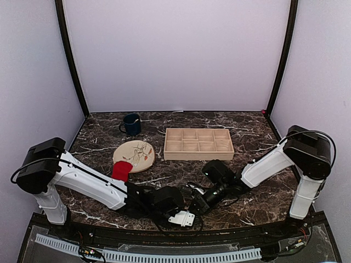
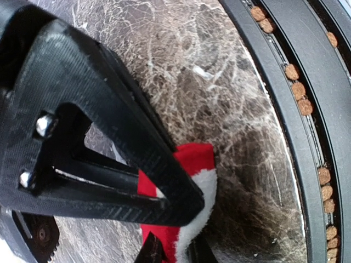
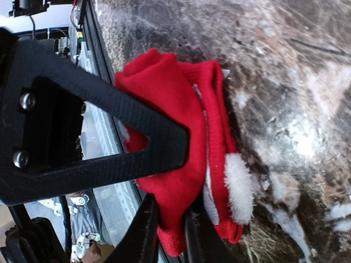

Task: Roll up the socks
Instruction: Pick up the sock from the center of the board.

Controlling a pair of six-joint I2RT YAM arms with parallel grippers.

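1. Two hands meet low over the surface (image 2: 219,82), fingertip to fingertip.
2. Your left hand (image 2: 175,230) pinches a red sock (image 2: 198,159) at its white-trimmed end.
3. Your right hand (image 3: 174,189) pinches that sock too, bunched thick between its fingers.
4. The other sock (image 1: 122,171) lies left of and beyond your left hand, overlapping the plate (image 1: 140,150).

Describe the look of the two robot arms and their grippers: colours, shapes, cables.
The left arm and right arm have white link shells and bulky black joint housings, with thin black cables looping beside them. The left gripper and right gripper are matte black; each shows a triangular open-frame finger with two silver screw heads.
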